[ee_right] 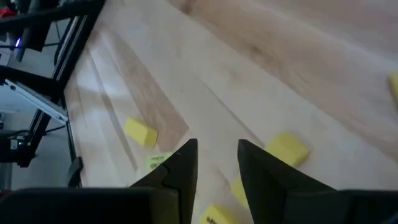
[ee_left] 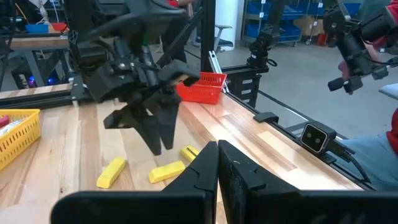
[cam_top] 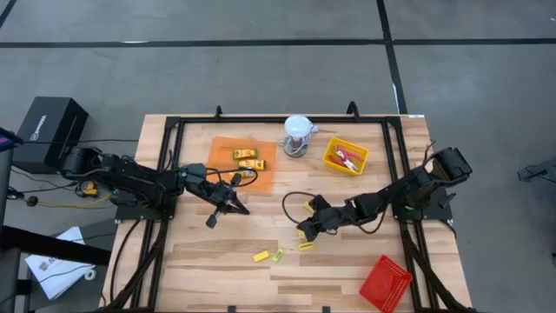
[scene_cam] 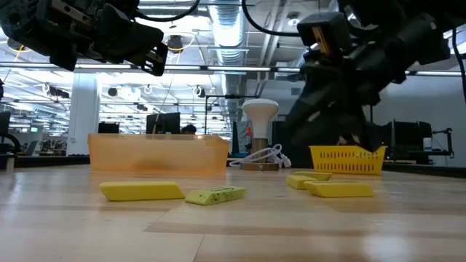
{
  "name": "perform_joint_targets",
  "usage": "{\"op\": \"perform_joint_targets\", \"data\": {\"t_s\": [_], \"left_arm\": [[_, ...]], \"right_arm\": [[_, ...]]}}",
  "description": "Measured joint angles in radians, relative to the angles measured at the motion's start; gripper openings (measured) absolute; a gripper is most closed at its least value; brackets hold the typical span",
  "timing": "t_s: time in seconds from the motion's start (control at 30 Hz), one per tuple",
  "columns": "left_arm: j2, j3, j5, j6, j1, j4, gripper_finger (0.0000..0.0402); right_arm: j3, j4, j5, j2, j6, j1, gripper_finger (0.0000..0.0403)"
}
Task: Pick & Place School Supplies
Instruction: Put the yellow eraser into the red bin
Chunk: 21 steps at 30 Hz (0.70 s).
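Nearest the low camera: a plain yellow block [scene_cam: 141, 191] lying flat on the wooden table [scene_cam: 240, 233], and just beside it a yellow packet [scene_cam: 215, 194] with a printed label. In the high view this pair sits toward the front edge, block [cam_top: 261, 256] and packet [cam_top: 278, 254] near each other, apart from both arms.

Right gripper [cam_top: 306, 228]: low over the table's middle, fingers slightly apart with a narrow gap, holding nothing. Its wrist view shows the two dark fingertips [ee_right: 214, 163] above bare wood, with one yellow block [ee_right: 286, 149] just beside one finger and further yellow pieces partly hidden under the fingers. The high view places small yellow items [cam_top: 306, 245] right at the gripper and one [cam_top: 307, 208] just behind it.

Left gripper [cam_top: 233, 202]: raised above the table, beside the orange tray [cam_top: 224, 149]. Fingers pressed together, as its wrist view shows [ee_left: 217, 163]; empty.

Orange tray: holds three yellow packets with labels [cam_top: 248, 158], side by side.

Yellow tray [cam_top: 333, 160]: at the back right, holding red-handled scissor-like tools [cam_top: 350, 157].

White domed object [cam_top: 297, 129]: stands between the orange and yellow trays, a white cable coiled at its base.

Red tray [cam_top: 385, 283]: front right corner, well apart from the supplies.
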Motion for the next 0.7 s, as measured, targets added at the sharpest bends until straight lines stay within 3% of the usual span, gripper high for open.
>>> {"op": "perform_joint_targets", "data": {"t_s": [0.4,0.7], "left_arm": [[0.0,0.0,0.0,0.0,0.0,-0.006,0.0004],[0.0,0.0,-0.001,0.0,0.0,-0.016,0.0004]], "right_arm": [[0.002,0.078,-0.079,0.134,0.031,-0.007,0.0108],[0.005,0.07,-0.098,0.145,0.034,-0.01,0.0108]]}}
